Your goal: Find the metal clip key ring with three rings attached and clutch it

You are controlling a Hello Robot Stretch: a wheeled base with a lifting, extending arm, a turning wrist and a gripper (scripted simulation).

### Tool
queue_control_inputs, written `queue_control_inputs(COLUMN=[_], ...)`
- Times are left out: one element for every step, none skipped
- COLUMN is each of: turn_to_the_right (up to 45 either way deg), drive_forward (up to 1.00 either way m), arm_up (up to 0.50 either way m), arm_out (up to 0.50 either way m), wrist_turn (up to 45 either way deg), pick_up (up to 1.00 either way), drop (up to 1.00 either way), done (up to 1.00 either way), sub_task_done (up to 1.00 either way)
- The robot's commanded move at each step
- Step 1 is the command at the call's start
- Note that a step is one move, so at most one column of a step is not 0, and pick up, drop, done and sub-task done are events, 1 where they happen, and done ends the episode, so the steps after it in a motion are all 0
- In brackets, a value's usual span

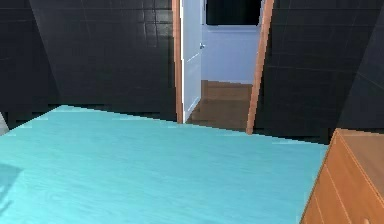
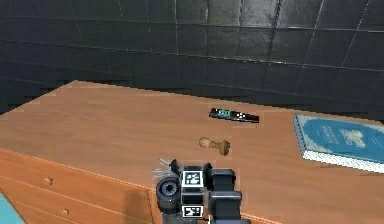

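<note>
A small tan thing with a ring-like loop (image 2: 215, 146) lies on the wooden dresser top (image 2: 110, 125), near its middle. My gripper (image 2: 160, 173) shows at the arm side view's bottom, left of the two white marker squares (image 2: 191, 181), above the dresser's near edge. Only bare wood lies at its far end, so it holds nothing. The small thing lies up and to the right of the gripper, apart from it.
A black remote (image 2: 235, 116) and a blue book (image 2: 340, 140) also lie on the dresser, which stands against a dark tiled wall (image 2: 150, 50). Ahead are a turquoise floor (image 1: 150, 165), the dresser's corner (image 1: 350, 180) and an open white door (image 1: 192, 60) onto a wood-floored room.
</note>
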Motion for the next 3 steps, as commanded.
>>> queue_control_inputs(turn_to_the_right=[0.0,0.0,0.0], drive_forward=[0.0,0.0,0.0], arm_up=[0.0,0.1,0.0], arm_out=[0.0,0.0,0.0], wrist_turn=[0.0,0.0,0.0], pick_up=[1.0,0.0,0.0], drop=[0.0,0.0,0.0], done=[0.0,0.0,1.0], sub_task_done=[0.0,0.0,0.0])
